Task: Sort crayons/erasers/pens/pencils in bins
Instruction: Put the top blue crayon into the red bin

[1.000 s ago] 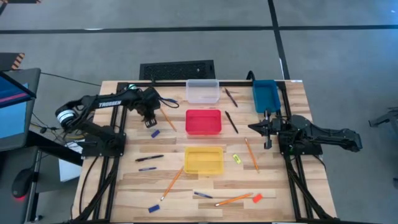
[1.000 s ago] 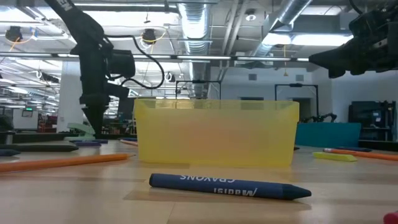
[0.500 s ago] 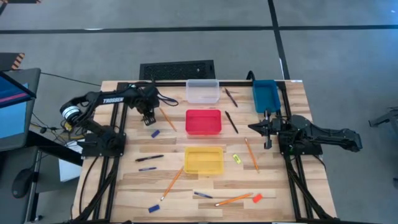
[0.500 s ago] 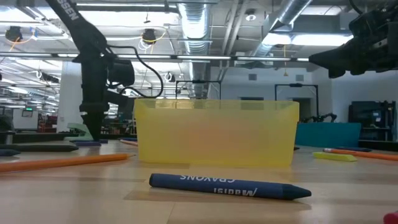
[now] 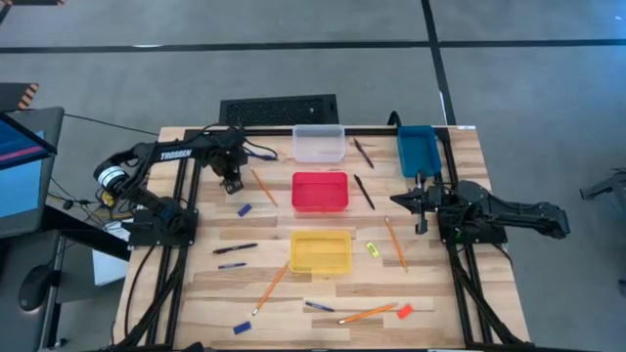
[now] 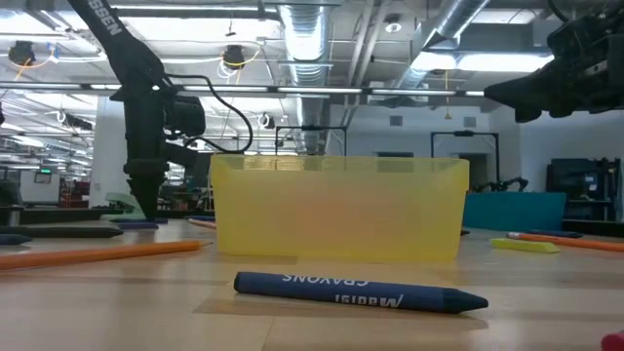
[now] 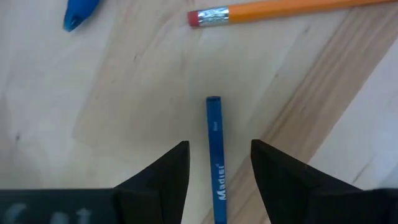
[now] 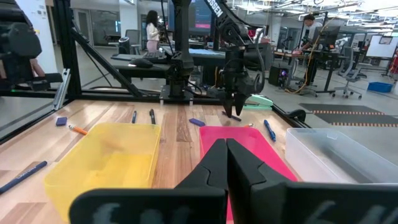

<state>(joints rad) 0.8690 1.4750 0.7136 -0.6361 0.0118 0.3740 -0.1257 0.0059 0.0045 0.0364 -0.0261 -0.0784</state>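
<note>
The left gripper [image 7: 217, 168] hung with its fingers apart around a blue crayon [image 7: 214, 155] on the table [image 5: 440, 303], near a pencil [image 7: 280, 9]. The right gripper [image 5: 422, 202], fingers together, waited beside the blue bin [image 5: 416, 149].

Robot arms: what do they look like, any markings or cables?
Both are dark, jointed arms. The left arm carries white TROSSEN lettering and a black cable looping near its wrist. The left gripper has two dark, wedge-shaped fingers; the right gripper is likewise dark.
</note>
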